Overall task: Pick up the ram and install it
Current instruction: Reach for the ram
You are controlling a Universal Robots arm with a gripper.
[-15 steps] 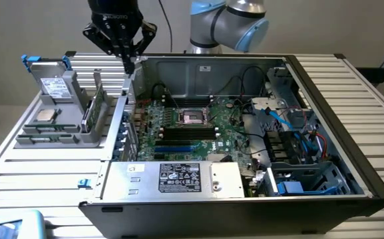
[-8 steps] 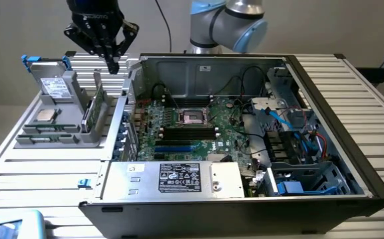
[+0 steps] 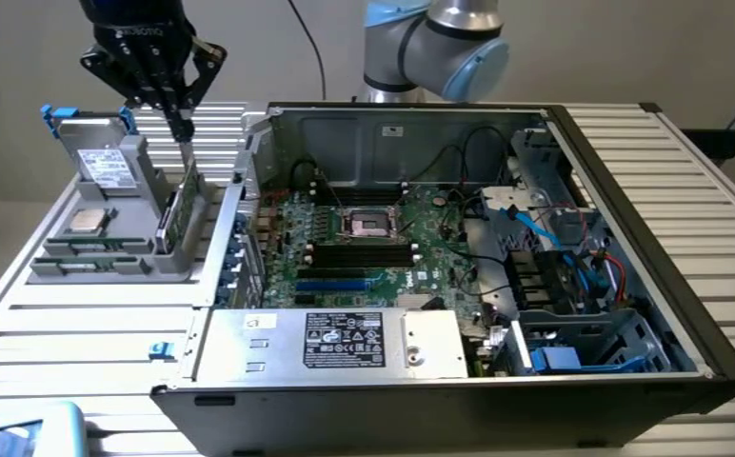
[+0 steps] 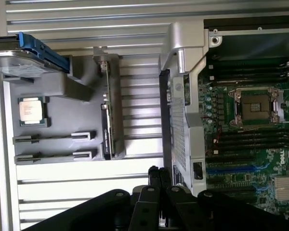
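Above the grey parts holder (image 3: pixel 78 265), at the exterior view's left, the gripper (image 3: pixel 185 135) is poised with jaws clenched on nothing. The ram (image 3: pixel 178 208) is stood on edge in that holder, ungrasped. Pick-up is judged the step in hand; parted jaws, aligned astride the ram's top edge, are called for.

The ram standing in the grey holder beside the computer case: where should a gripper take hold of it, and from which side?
Probably best taken by the upper long edge of the ram, near mid-length, coming from above with one finger on each flat face. It stands on edge in the grey holder, so the top strip is free while the lower edge sits in the slot.
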